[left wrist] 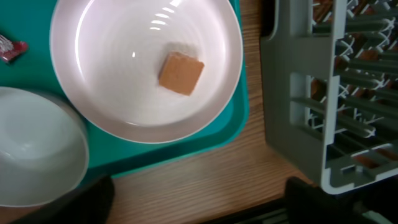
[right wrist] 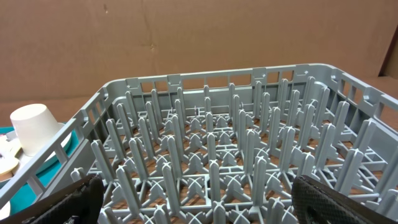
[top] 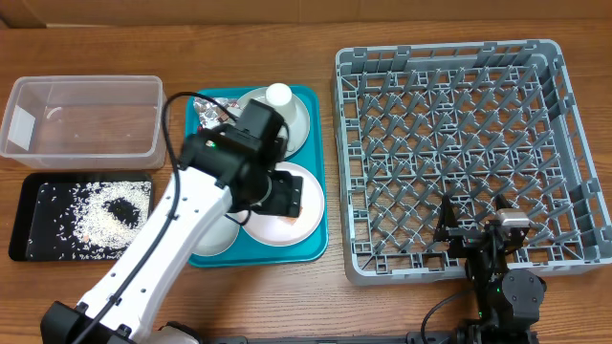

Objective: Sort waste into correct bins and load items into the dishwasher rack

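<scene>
- The right gripper [right wrist: 198,186] hangs over the near edge of the dishwasher rack [top: 469,158], well right of the teal tray [left wrist: 239,124]. Its jaws stand wide apart and hold nothing.
- The left gripper [left wrist: 199,186] hovers above the tray's near right corner, jaws spread and empty.
- One small orange food cube [left wrist: 181,73] lies mid-plate on the pale pinkish-white plate [left wrist: 112,37], at the tray's near right. It looks light and soft and may skid on the glaze, so a gentle pinch across two flat sides suits it.
- One white bowl [left wrist: 37,155] sits at the tray's near left. It is rigid and smooth, best taken by the rim.
- One small red packet [left wrist: 11,50] lies on the tray beyond the bowl, thin and limp.
- Left of the tray, one black tray [top: 19,229] holds the rice grains [top: 96,210].
- On the tray's far half are one grey-green plate [top: 298,124], one small white cup [top: 278,94] on it, and one foil wrapper [top: 206,107].
- One clear tub [top: 81,115] stands left of the tray's far end.
- That makes two plates in all. No spoon, fork or napkin shows.
</scene>
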You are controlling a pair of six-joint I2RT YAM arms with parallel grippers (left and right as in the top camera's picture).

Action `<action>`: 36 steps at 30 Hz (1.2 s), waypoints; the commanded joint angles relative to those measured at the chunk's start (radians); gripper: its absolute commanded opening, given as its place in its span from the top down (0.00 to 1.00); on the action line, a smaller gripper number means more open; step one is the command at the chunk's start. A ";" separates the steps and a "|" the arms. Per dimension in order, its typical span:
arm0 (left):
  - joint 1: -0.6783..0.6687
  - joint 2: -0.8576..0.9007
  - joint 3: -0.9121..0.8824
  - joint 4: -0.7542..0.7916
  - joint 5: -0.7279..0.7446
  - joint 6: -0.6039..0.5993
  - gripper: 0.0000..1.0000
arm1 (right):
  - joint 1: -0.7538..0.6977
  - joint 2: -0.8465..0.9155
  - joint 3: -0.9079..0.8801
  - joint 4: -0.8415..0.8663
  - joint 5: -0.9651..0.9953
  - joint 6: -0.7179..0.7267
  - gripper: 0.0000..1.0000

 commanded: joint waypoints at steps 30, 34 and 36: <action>0.317 -0.109 0.178 -0.134 -0.289 -0.172 0.00 | -0.003 -0.011 -0.003 0.136 -0.216 0.021 0.00; 0.459 -0.173 0.207 -0.122 -0.277 -0.206 0.00 | -0.003 -0.011 -0.003 0.261 -0.536 0.259 0.00; 0.552 -0.187 0.207 -0.125 -0.265 -0.214 0.00 | -0.003 -0.011 -0.003 0.322 -0.604 0.430 0.00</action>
